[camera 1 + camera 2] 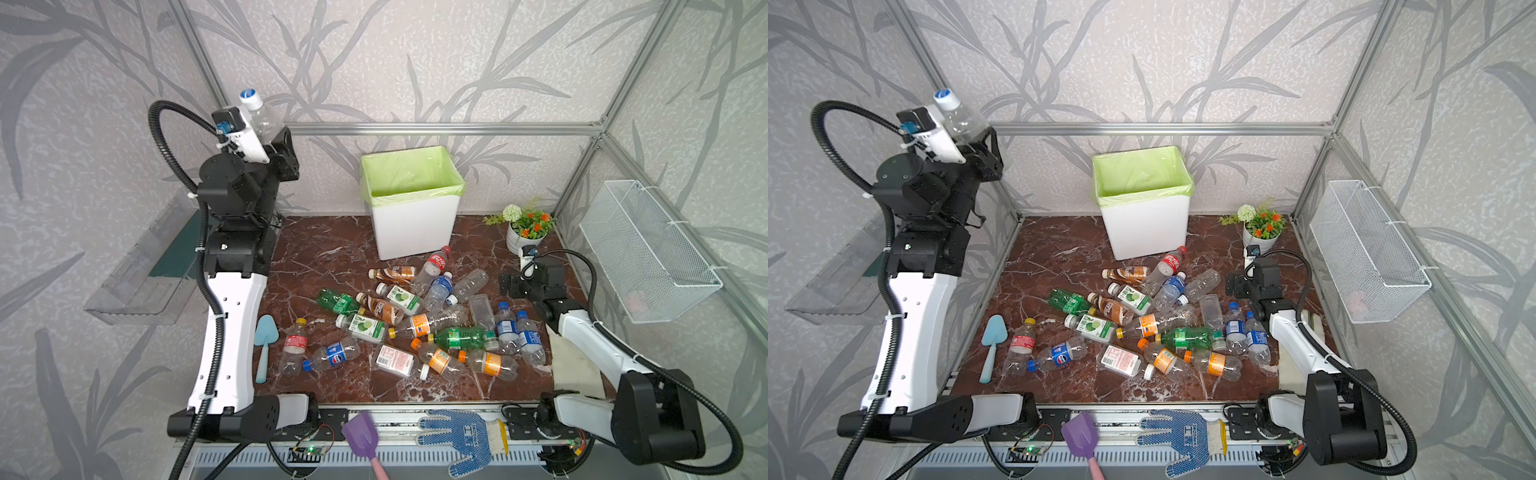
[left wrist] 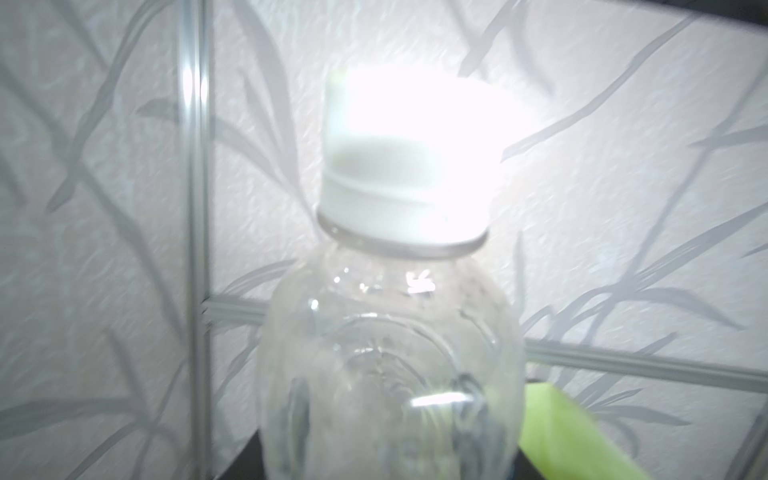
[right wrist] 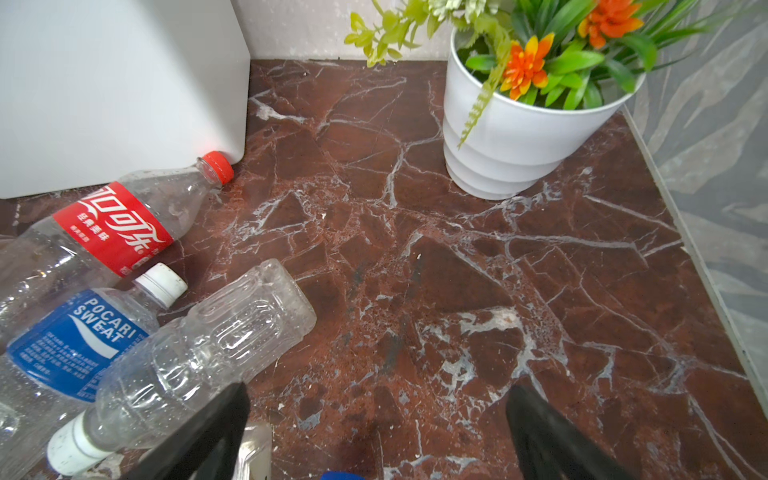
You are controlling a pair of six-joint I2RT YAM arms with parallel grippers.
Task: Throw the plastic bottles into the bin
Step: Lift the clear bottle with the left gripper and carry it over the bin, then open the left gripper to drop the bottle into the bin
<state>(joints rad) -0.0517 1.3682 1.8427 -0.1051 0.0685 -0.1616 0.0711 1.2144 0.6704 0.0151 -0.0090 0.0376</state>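
My left gripper (image 1: 277,135) is raised high at the back left, level with the metal rail and left of the bin. It is shut on a clear plastic bottle (image 1: 261,113) with a white and blue cap, also seen in the left wrist view as the bottle (image 2: 390,332). The bin (image 1: 415,232) is white with a light green liner and stands at the back middle in both top views (image 1: 1146,228). Several plastic bottles (image 1: 415,320) lie heaped on the marble table in front of it. My right gripper (image 1: 508,285) (image 3: 374,436) stands open low at the pile's right edge, holding nothing.
A white flower pot (image 1: 524,241) stands at the back right, next to my right gripper. A wire mesh basket (image 1: 648,249) hangs on the right wall. A blue trowel (image 1: 264,345) lies at the left of the pile. A purple scoop (image 1: 361,436) and a glove (image 1: 461,436) lie on the front rail.
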